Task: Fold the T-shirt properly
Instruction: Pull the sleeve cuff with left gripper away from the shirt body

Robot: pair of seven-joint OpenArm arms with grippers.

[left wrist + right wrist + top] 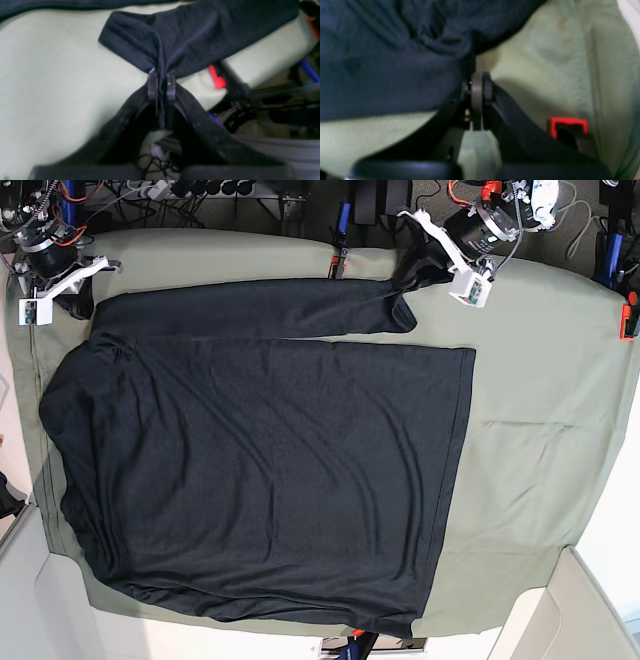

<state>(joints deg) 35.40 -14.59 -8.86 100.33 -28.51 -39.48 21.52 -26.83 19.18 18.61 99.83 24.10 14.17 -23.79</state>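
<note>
**Both claws pinching the shirt at the far edge**

Up at the far edge of the table (540, 350), the left claw (161, 83) reaches in from the base view's right, jaws pressed together on the bunched cuff of the T-shirt (260, 470), sleeve end lifted and gathered into a tight pleat between the fingers (152, 85). Over on the other side, the right claw (477, 86) sits at the corner near the shoulder, jaws closed flat against each other with dark fabric pressed right at the tips. The shirt's body lies spread across the green-covered table, hem toward the base view's right, one long sleeve stretched along the far side between the two arms. A red clip (567, 125) shows just beside the right claw, on the cloth.
</note>
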